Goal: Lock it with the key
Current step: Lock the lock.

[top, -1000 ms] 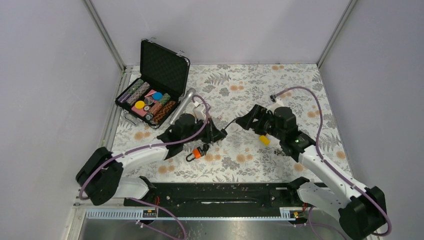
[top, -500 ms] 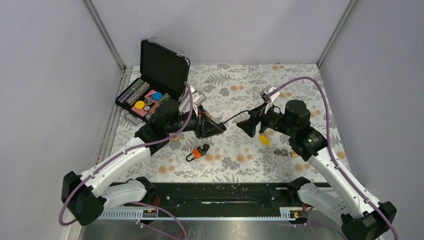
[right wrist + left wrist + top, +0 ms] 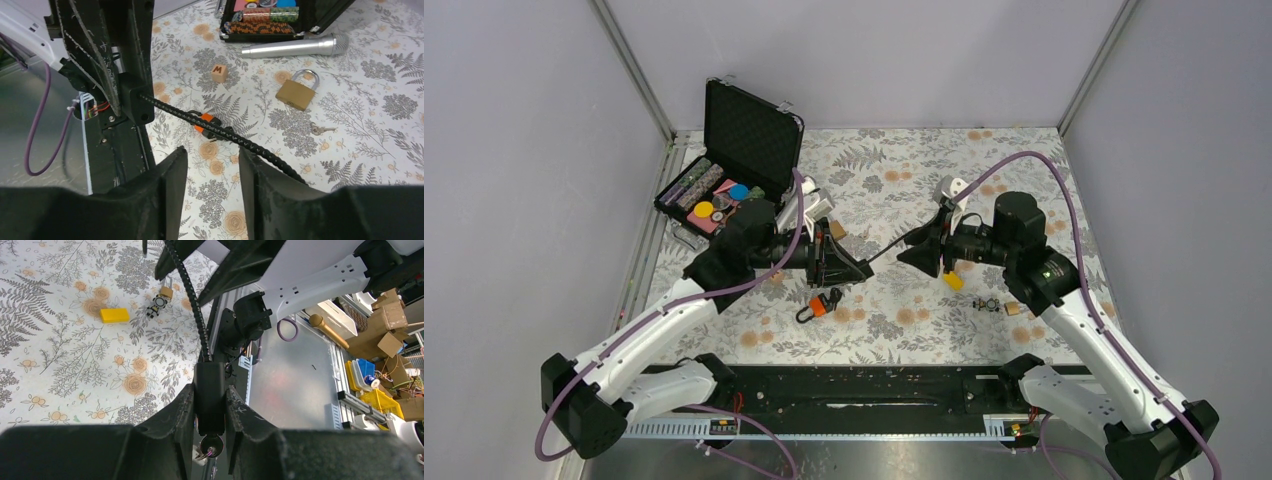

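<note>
Left pincer (image 3: 210, 402) is pressed together on the black lock body (image 3: 209, 380) and holds it in the air above the middle of the desk (image 3: 904, 170). A key (image 3: 210, 446) sits in the end of the body that points back into the pincer. From the other end a black braided cable (image 3: 200, 117) runs across to the right pincer (image 3: 212, 155). Its jaws stand partly spread and I see nothing pinched between them. The cable passes just beyond one fingertip, and its far end is hidden from me. I judge that the step in hand is the preparation for locking: one arm steadies the lock, and the other is placed to take the cable. The next move, I think, asks the right pincer to close firmly on the cable and guide its end into the body. Only after that can the key be turned. On the desk below, nearer the front edge, lie a small orange lock (image 3: 817, 308) and a yellow block (image 3: 952, 280), both well apart from the held lock.
</note>
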{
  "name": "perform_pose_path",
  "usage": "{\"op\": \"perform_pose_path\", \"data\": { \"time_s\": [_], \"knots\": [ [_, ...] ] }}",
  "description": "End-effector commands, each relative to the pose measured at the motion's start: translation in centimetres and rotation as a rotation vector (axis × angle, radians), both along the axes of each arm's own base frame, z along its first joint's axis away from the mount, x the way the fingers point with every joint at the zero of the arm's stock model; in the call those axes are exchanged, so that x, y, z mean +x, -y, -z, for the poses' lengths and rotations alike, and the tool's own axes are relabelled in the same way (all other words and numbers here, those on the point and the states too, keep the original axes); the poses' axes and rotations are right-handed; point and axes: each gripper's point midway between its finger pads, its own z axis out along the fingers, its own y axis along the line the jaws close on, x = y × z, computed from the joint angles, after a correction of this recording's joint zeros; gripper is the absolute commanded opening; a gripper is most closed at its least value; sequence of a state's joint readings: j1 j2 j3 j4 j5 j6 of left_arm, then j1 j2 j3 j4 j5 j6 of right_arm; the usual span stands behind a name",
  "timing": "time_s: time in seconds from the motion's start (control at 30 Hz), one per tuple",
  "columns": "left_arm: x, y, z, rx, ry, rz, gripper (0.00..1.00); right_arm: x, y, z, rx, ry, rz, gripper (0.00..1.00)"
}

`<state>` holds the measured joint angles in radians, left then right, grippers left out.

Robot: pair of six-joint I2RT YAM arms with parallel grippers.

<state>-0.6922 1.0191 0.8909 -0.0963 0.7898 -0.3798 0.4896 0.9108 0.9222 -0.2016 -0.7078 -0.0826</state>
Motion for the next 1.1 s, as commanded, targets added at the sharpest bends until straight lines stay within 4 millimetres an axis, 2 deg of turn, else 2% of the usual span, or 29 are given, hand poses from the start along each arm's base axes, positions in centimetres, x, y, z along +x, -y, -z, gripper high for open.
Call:
{"op": "perform_pose_path", "data": {
  "time_s": [0.0,0.1,0.17,0.27,0.37,0.47,0.6,0.7,0.9,1.07],
  "knots": [
    [-0.7,-0.2,-3.8,-0.068,0.111,0.045,0.0,-0.6,-0.1,-2.6,0.028,0.06,-0.043,0.6],
    [-0.5,-0.3,-4.0,-0.062,0.107,0.026,0.0,-0.4,0.4,-3.2,0.04,0.054,0.013,0.77],
    [0.0,-0.4,-4.3,-0.054,0.11,-0.003,0.0,-0.8,0.6,-4.3,0.065,0.035,0.032,0.82],
    [0.6,-0.5,-4.9,-0.062,0.125,-0.044,0.0,-0.3,0.6,-6.3,0.161,-0.107,0.137,0.86],
    [1.8,-0.5,-5.7,-0.079,0.139,-0.117,0.0,1.8,0.5,-7.2,0.298,-0.35,0.313,0.85],
    [3.3,-0.5,-6.3,-0.093,0.152,-0.193,0.0,3.8,0.9,-5.5,0.439,-0.604,0.511,0.81],
    [4.3,-0.5,-7.4,-0.146,0.192,-0.24,0.0,4.8,-0.2,-5.5,0.722,-0.81,0.497,0.76],
    [4.0,-0.4,-7.8,-0.174,0.217,-0.222,0.0,5.5,-0.5,-5.5,0.74,-0.845,0.52,0.71],
    [4.0,-0.4,-7.7,-0.182,0.237,-0.22,0.0,6.3,-1.4,-7.1,0.791,-0.875,0.51,0.68],
    [5.3,-0.9,-8.0,-0.187,0.227,-0.313,0.0,5.6,-2.3,-7.9,0.803,-0.88,0.44,0.67]
  ]
}}
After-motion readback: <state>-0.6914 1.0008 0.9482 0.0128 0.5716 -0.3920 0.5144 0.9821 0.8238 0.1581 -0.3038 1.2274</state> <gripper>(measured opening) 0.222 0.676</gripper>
